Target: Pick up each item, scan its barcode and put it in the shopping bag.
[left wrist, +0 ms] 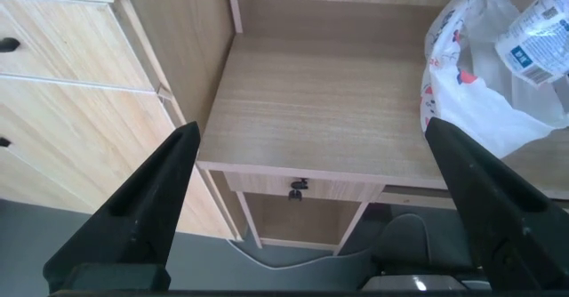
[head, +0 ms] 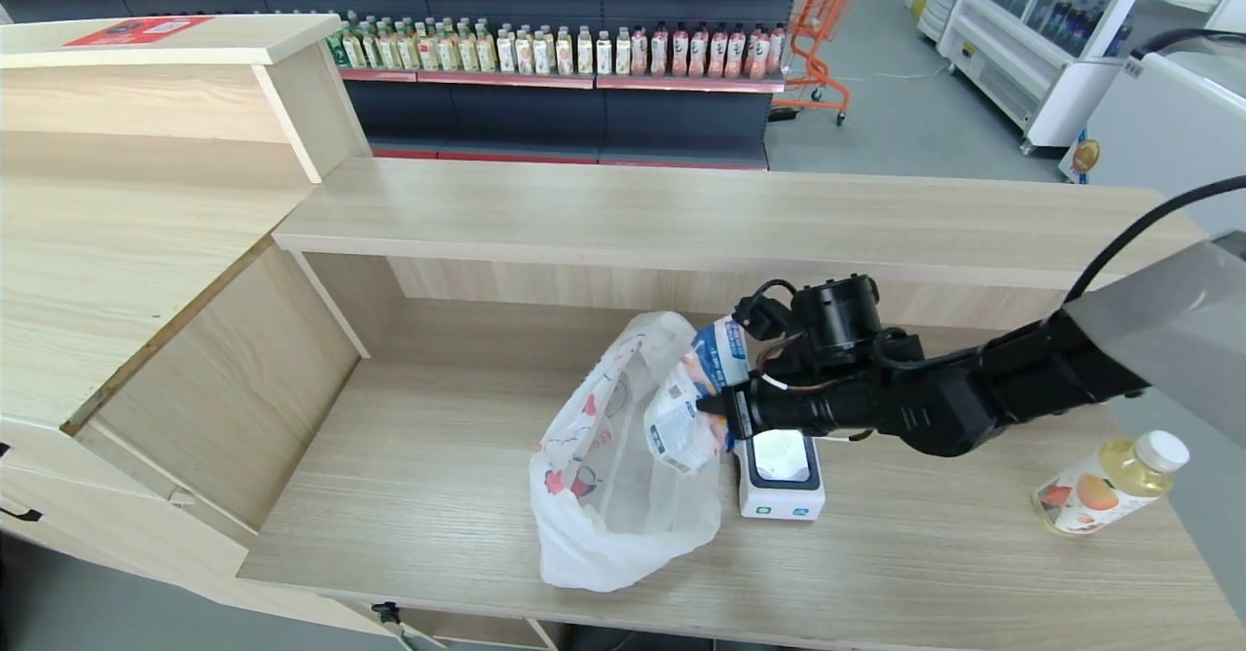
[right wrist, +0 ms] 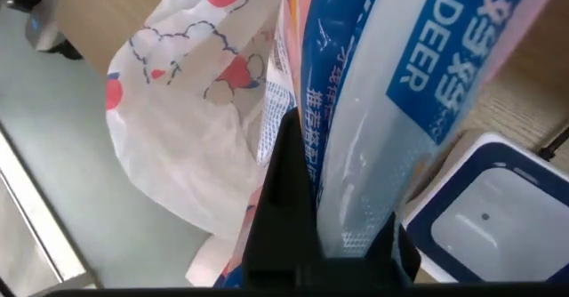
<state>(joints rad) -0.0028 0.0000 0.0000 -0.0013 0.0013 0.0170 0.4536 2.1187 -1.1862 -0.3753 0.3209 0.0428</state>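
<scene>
My right gripper (head: 718, 406) is shut on a blue-and-white packet (head: 693, 393), holding it at the open mouth of the white shopping bag (head: 608, 476) on the counter. The wrist view shows the packet (right wrist: 382, 110) pinched between the fingers (right wrist: 286, 190), with the bag (right wrist: 196, 128) beside it and the scanner (right wrist: 489, 217) below. The white scanner (head: 779, 476) stands just right of the bag, under my right wrist. A juice bottle (head: 1110, 484) stands at the counter's right end. My left gripper (left wrist: 311, 208) hangs open off the counter's front edge, away from the bag (left wrist: 471, 92).
The lower counter (head: 409, 495) is walled by a raised ledge (head: 681, 213) at the back and a wooden side panel (head: 243, 379) on the left. Drawers (left wrist: 53, 128) sit below the left counter. Shelves of bottles and an orange cart (head: 823, 38) stand beyond.
</scene>
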